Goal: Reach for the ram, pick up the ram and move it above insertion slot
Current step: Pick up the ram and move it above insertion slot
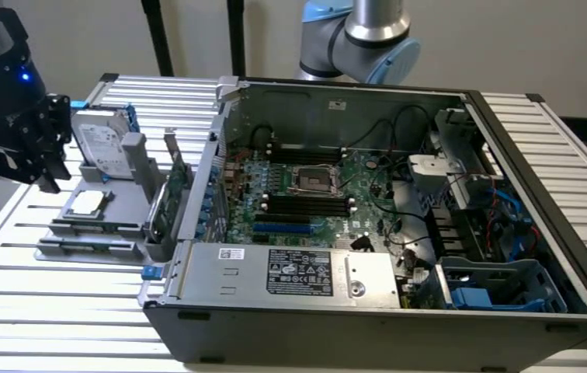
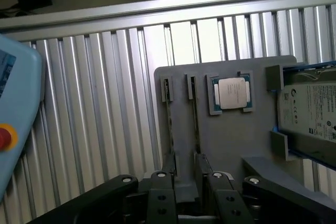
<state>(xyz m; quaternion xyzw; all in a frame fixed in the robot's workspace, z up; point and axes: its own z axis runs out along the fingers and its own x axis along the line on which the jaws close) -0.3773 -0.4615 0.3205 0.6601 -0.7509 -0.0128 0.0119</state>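
Hand (image 2: 187, 182) open, fingers spread, above the ram (image 2: 195, 114) lying in gray holder (image 2: 236, 145)

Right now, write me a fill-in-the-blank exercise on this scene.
1. The gripper, its fingers apart, hangs over the gray tray and holds ____.
2. On the tray, the processor lies between the ram sticks and the ____.
3. Inside the computer case, the short slot beside the black slots is coloured ____.
Missing words: nothing; hard drive; blue.
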